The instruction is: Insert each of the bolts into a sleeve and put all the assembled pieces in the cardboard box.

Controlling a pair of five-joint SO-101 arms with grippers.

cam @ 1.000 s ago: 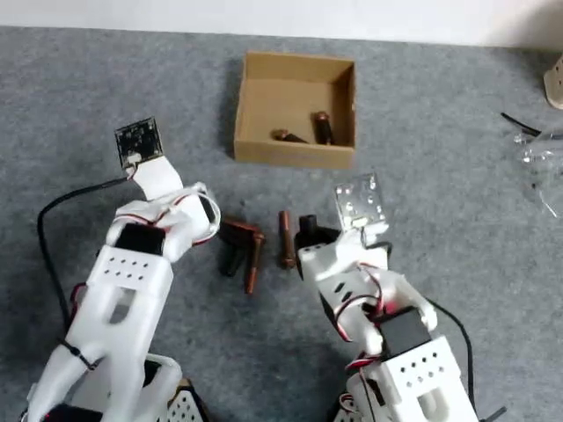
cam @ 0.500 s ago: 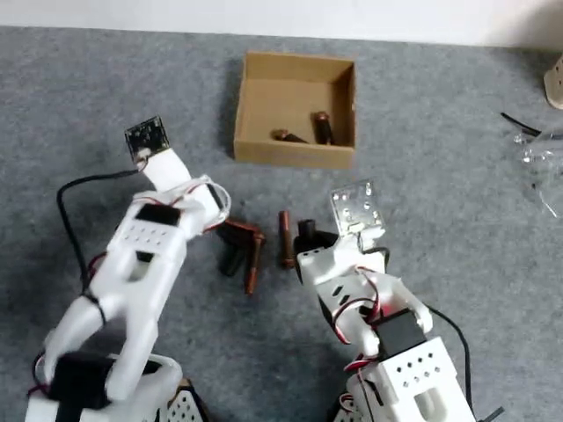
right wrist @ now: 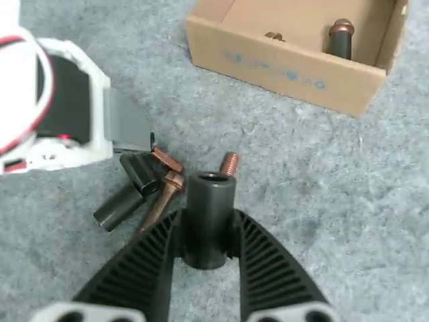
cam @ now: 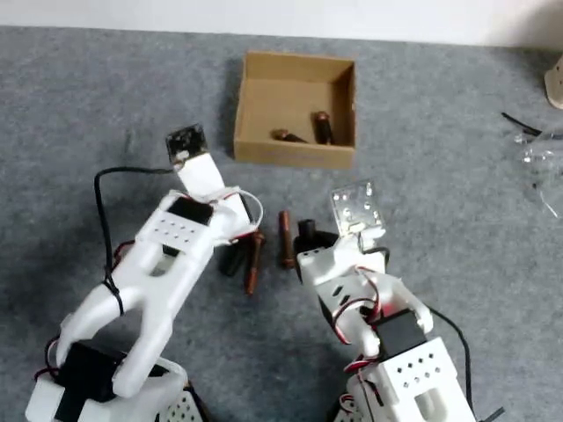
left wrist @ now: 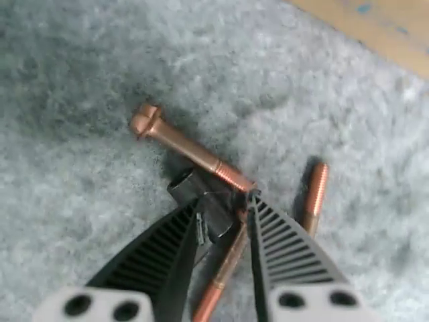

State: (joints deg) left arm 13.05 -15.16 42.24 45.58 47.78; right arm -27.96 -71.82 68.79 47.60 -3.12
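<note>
The cardboard box [cam: 293,151] stands at the back centre with two assembled pieces [cam: 322,127] inside. In front of it a loose pile lies on the grey carpet: a copper bolt [cam: 286,237], a second bolt [cam: 253,262] and a black sleeve [cam: 230,261]. My left arm [cam: 189,233] leans over this pile. Its gripper [left wrist: 224,204] is open, its fingers [left wrist: 184,231] straddling one end of a black sleeve [left wrist: 204,201] that lies under a long bolt [left wrist: 191,151]. My right gripper [right wrist: 208,221] is shut on an upright black sleeve [right wrist: 211,194], just right of the pile.
Clear plastic and a black cable [cam: 535,145] lie at the right edge, with a beige object [cam: 554,81] behind them. The left arm's black cable [cam: 104,207] loops over the carpet on the left. Bare carpet stretches left and right of the box.
My left arm has swung right and forward, bringing its gripper onto the pile of bolts and sleeves. The right arm has stayed still with its sleeve.
</note>
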